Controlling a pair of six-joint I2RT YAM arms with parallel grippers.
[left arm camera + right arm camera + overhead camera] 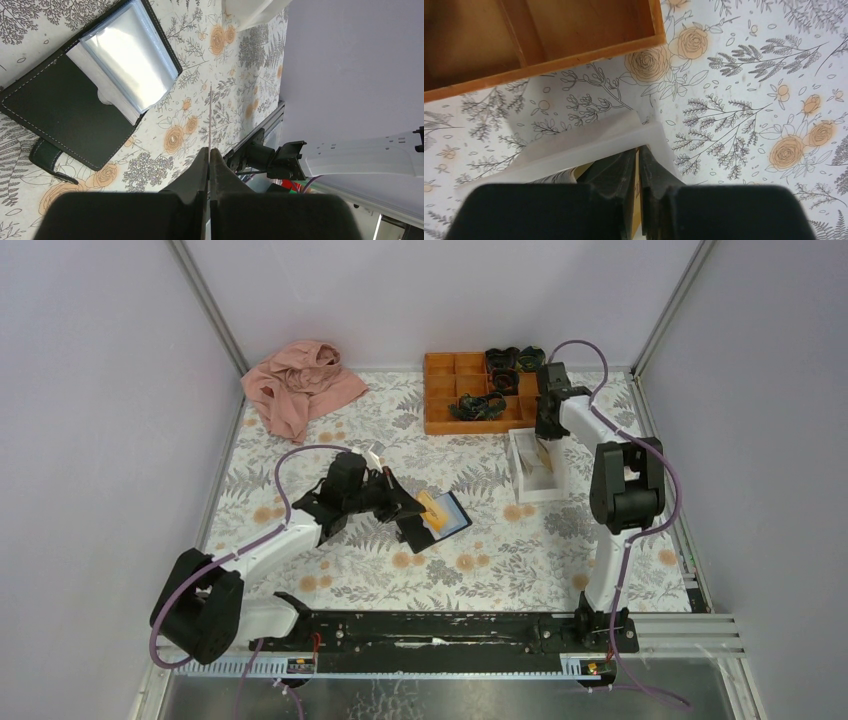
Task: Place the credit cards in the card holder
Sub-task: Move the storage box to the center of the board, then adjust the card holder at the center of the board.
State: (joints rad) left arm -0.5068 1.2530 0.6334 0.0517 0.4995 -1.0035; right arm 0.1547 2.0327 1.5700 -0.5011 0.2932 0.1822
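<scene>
The card holder [452, 517] lies open on the floral cloth, a black folder with a light-blue pocket panel; it also shows in the left wrist view [65, 107]. My left gripper [408, 506] is shut on an orange-yellow credit card [431, 507] held just over the holder's left part. That card shows edge-on as a thin line [210, 115] past the left gripper [209, 151], to the right of the holder. My right gripper [543, 443] reaches down into the small white tray [522, 472] and is starting to open over another orange-yellow card [637, 172]. The gripper hides much of that card in the right wrist view.
An orange compartment tray [443, 420] with dark items in its cells stands at the back, its corner just beyond the white tray [549, 45]. A pink cloth [298, 385] lies at the back left. Grey walls enclose the table on three sides.
</scene>
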